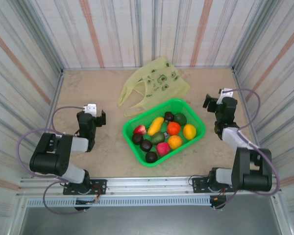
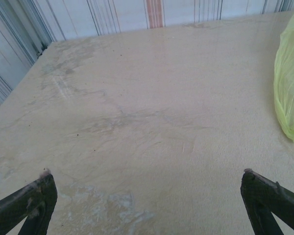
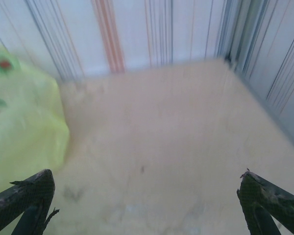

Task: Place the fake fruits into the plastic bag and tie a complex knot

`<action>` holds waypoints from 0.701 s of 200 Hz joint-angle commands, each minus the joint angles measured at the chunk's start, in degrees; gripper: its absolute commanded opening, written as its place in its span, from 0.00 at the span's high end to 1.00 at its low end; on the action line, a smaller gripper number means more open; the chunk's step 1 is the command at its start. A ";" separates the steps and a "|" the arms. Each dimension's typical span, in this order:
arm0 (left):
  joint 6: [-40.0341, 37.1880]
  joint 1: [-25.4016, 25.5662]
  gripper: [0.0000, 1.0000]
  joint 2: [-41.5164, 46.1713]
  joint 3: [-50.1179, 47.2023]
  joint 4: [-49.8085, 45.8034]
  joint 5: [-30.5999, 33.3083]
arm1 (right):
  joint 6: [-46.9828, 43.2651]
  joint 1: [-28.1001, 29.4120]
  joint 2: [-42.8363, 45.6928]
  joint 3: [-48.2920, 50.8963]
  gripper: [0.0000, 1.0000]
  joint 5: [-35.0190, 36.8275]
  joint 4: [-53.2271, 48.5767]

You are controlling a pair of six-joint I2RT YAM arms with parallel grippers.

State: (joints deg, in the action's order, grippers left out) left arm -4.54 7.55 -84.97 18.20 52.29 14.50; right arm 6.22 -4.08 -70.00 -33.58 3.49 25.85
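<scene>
A: Where are the two end effectors, and are they holding anything?

B: The left end effector (image 1: 94,113) (image 2: 147,178) hangs over bare surface (image 1: 88,88), left of the basket. Its two dark fingers are spread wide, with nothing between them. The right end effector (image 1: 213,101) (image 3: 147,178) sits right of the basket, its two fingers also wide apart and empty.

A: And the fruit?

B: I count twelve fake fruits (image 1: 158,138), all small, glossy plastic, piled in one bright green rectangular plastic basket (image 1: 176,155) at the middle of the surface. There are four dark brown-black ones, three orange, two green, one long yellow, one red strawberry and one pink.

A: Where is the bag?

B: One plastic bag (image 1: 157,81) (image 2: 289,88) (image 3: 19,122) lies crumpled and flat just behind the basket, towards the far wall. It is thin, translucent and pale yellow-green, with small avocado-like prints and a handle loop trailing to the left. None of the fruits is in it.

A: What surrounds them?

B: The surface is matte beige with a faint mottled grain. It is closed in by pale panels (image 1: 137,29) with thin vertical stripes.
</scene>
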 commanded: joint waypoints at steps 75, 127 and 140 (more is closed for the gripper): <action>-0.94 23.46 0.01 33.82 17.59 -34.08 0.56 | -1.78 21.15 16.55 -22.38 0.01 -1.25 -31.79; 27.45 30.01 0.01 40.81 41.65 -89.20 -4.79 | 19.51 25.97 23.69 -29.90 0.01 -1.06 -56.98; 34.98 29.62 0.01 42.61 41.16 -93.66 -3.32 | 23.68 21.01 27.20 -23.47 0.01 -9.49 -50.68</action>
State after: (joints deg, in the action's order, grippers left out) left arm 13.91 37.82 -44.53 58.61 -15.75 14.02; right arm 18.61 22.94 -47.46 -64.75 4.40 -19.33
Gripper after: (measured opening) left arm 0.986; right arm 0.990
